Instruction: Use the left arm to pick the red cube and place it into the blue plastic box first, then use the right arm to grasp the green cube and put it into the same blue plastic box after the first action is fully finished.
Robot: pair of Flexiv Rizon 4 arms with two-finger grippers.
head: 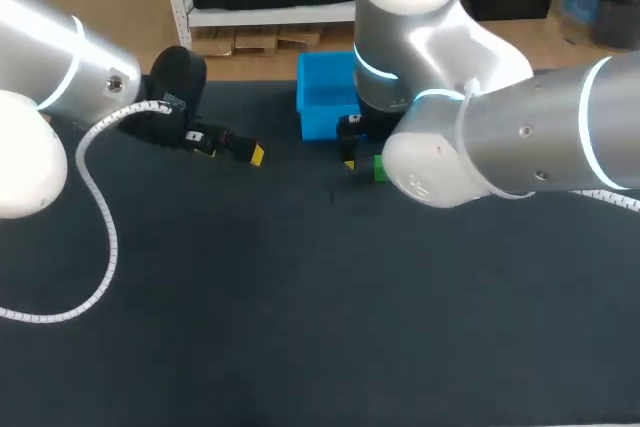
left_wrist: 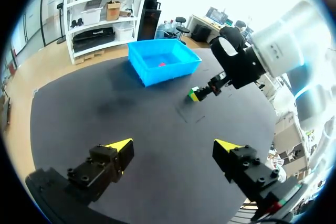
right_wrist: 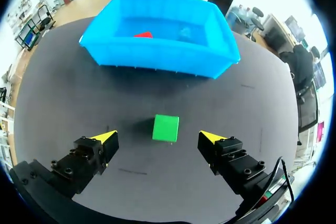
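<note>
Right arm [head: 500, 142] over much of green cube [head: 380, 169], blue box [head: 325, 97] corner.

Black table [head: 250, 297], blue plastic box [right_wrist: 157, 59] at its far edge, green cube [right_wrist: 166, 128] near the box

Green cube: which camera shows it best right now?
Right wrist view: the green cube shows whole between the fingers of the open right hand. Head view shows only a sliver beside the right arm; left wrist view shows it small.

A black table [head: 300, 327] spreads beneath the right gripper [right_wrist: 157, 135]; a faint short mark [right_wrist: 131, 170] lies on it just under that gripper.
</note>
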